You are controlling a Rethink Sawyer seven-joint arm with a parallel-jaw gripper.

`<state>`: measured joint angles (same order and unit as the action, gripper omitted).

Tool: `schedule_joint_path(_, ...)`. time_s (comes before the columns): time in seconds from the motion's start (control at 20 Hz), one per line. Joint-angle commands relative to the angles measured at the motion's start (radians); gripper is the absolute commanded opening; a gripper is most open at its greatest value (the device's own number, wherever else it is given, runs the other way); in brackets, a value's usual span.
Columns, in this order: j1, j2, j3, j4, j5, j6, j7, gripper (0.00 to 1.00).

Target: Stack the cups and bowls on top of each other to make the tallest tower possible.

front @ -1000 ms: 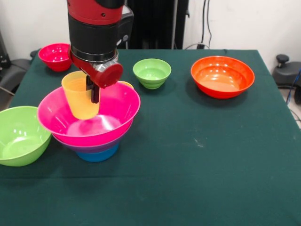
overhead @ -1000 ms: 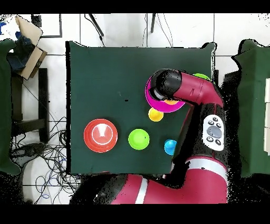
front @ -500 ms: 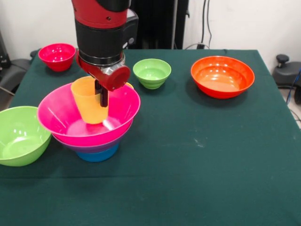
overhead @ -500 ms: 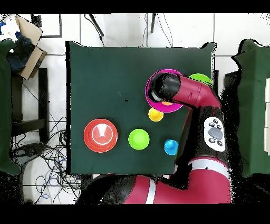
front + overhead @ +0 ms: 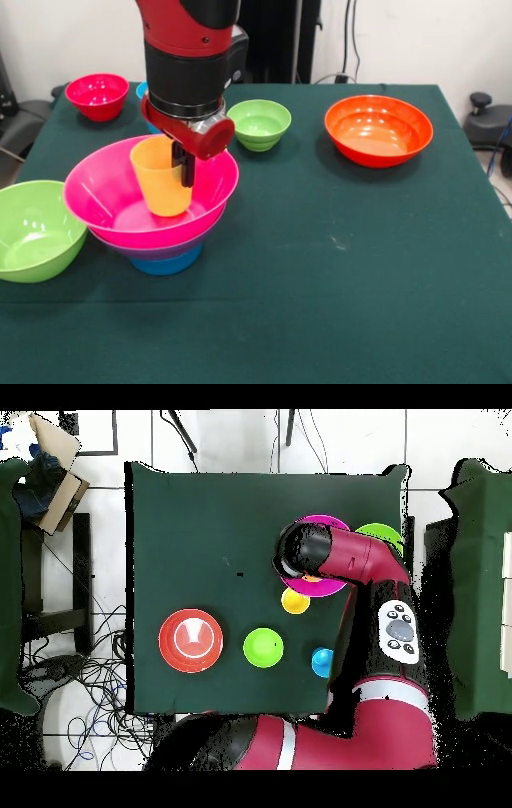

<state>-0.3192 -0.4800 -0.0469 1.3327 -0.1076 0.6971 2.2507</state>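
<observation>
We grip the orange cup (image 5: 162, 177) by its rim — one finger (image 5: 187, 165) outside the wall — with the gripper (image 5: 181, 163) low inside the pink bowl (image 5: 96, 196), so it can seat centrally atop the tower (image 5: 164, 240).

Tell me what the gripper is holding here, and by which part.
The orange-yellow cup, held at its rim by the gripper, one of its fingers outside the wall.
</observation>
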Motion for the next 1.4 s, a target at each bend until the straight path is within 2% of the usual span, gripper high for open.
schedule_joint_path(0.05, 0.001, 0.026, 0.098, -0.015, -0.122, -0.037, -0.175, 0.0)
schedule_joint_path(0.5, -0.009, 0.029, 0.107, -0.029, -0.165, -0.044, -0.166, 0.0)
schedule_joint_path(0.55, -0.015, 0.026, 0.116, -0.026, -0.175, -0.057, -0.163, 1.0)
schedule_joint_path(0.75, -0.034, 0.016, 0.141, 0.0, -0.166, -0.101, -0.156, 1.0)
schedule_joint_path(1.0, -0.028, 0.004, 0.143, 0.011, -0.146, -0.069, -0.125, 1.0)
schedule_joint_path(1.4, -0.011, -0.05, 0.133, 0.005, -0.131, 0.029, -0.132, 1.0)
